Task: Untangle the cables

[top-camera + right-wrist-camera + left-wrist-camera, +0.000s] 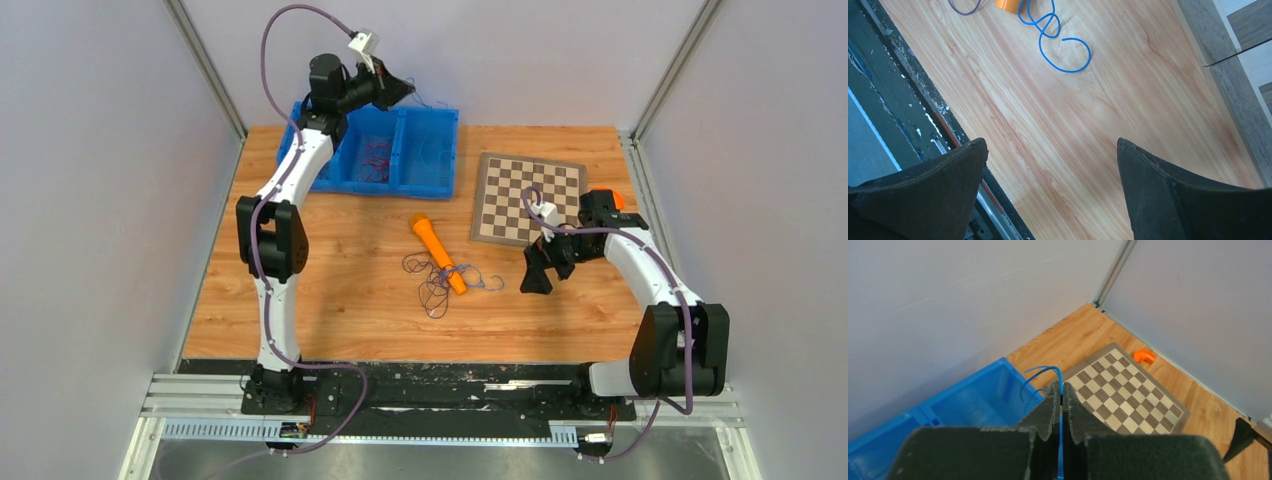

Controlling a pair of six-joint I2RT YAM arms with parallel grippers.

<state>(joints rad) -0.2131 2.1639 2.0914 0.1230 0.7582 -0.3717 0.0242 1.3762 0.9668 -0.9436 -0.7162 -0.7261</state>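
Left gripper: pressed together on a thin blue cable, held high at the upper left of the overhead view, above the blue bin.
Right gripper: spread wide and holding nothing. It hangs over bare wood just right of the tangle.
Tangle: dark purple and blue cables at frame centre, looped about an orange cylinder. A loose blue end curls at the top of the right wrist view.
Red cables: bunched in the bin's middle compartment.
Risk of slip: the wire is hair-thin and pinched only between the fingertips, so a quick swing could likely slide it free outside the bin.
Risk of snag: the held cable's lower run is hidden behind the fingers. If it is hooked on others in the bin, a lift would drag them out with it.
Risk of tightening: a pull on one strand of the tangle may roll the cylinder and cinch the loops rather than free them.
Surface: a smooth wood-grain tabletop, with a chessboard mat right of centre — its raised edge could catch a dragged wire.
Room: pale walls on three sides, close to the table.
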